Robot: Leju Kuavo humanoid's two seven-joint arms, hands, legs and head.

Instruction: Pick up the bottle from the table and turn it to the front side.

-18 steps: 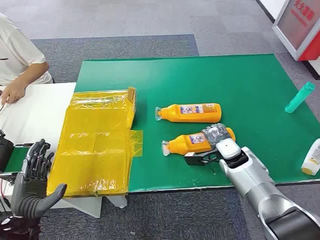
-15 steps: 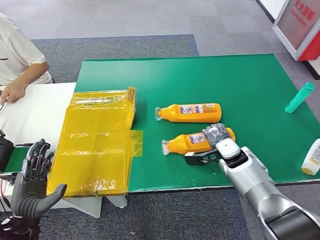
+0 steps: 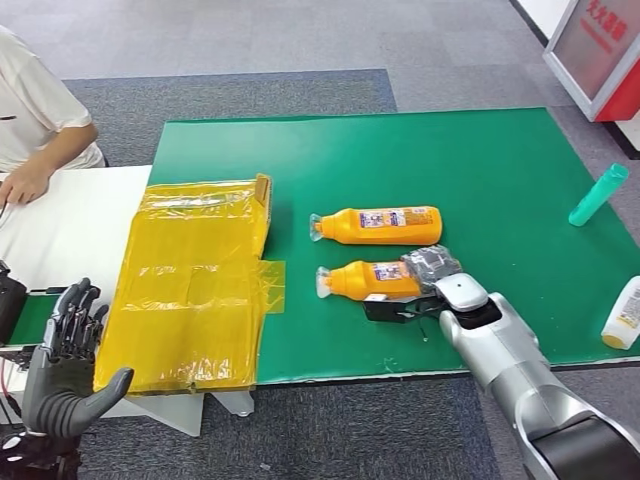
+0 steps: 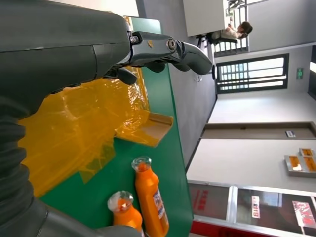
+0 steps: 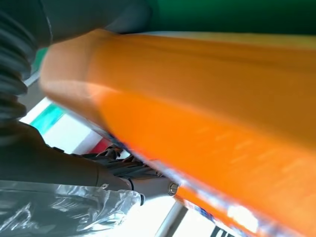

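Note:
Two orange bottles with clear caps lie on the green mat (image 3: 453, 160), caps pointing left. My right hand (image 3: 434, 285) grips the nearer orange bottle (image 3: 370, 279) at its base end, its plastic-wrapped fingers on top and dark thumb (image 3: 389, 308) beneath. The right wrist view has that bottle's orange body (image 5: 209, 113) pressed close against the hand. The farther orange bottle (image 3: 381, 225) lies apart, label up. My left hand (image 3: 64, 365) is held raised at the left with its fingers (image 4: 168, 49) apart, holding nothing.
A yellow plastic-wrapped box (image 3: 192, 285) sits at the mat's left edge, beside a white table (image 3: 68, 230) where a person (image 3: 34, 120) sits. A teal bottle (image 3: 598, 195) and a white bottle (image 3: 623, 315) lie at the far right. A red and white sign (image 3: 604, 45) stands behind.
The nearer orange bottle has shifted left and slightly away from me with my right hand on it; its base is now covered by the hand. The left hand has not moved.

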